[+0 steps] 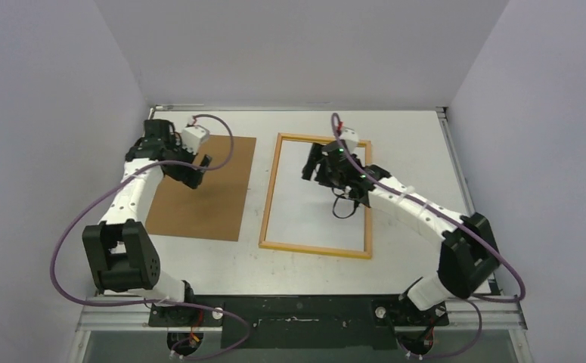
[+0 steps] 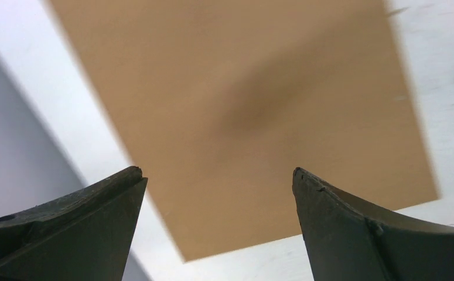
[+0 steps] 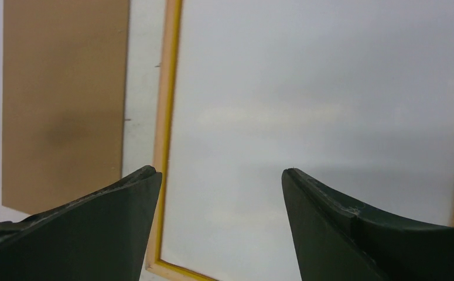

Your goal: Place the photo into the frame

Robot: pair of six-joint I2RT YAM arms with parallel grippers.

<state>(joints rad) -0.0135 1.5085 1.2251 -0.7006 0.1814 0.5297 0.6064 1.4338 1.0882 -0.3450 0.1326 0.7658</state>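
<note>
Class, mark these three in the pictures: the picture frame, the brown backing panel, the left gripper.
picture frame (image 1: pixel 316 250): overhead view, its near rail.
brown backing panel (image 1: pixel 206 208): overhead view, bare middle of the board.
left gripper (image 2: pixel 217 171): left wrist view, midway between its fingertips.

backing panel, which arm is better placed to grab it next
Left, probably. The left gripper hangs open right above the brown backing panel, while the right gripper is off to the side over the frame.
</note>
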